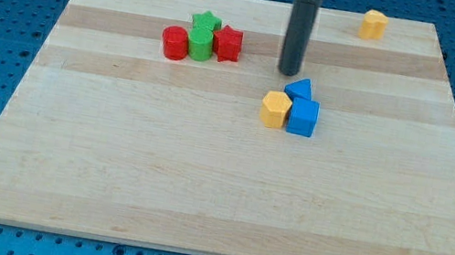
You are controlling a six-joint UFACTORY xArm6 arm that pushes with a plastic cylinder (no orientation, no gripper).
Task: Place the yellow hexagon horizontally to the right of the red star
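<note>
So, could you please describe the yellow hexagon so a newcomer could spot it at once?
Find the wooden board and the three-block cluster near its middle, just below my tip. The yellow hexagon is the cluster's leftmost block, touching the blue cube; the other yellow block sits alone at the view's top.

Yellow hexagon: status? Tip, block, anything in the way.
My tip down, just above the blue cluster. Yellow hexagon below-right of the red star, touching the blue cube, not yet level. Blue triangular block sits close above the hexagon.
</note>
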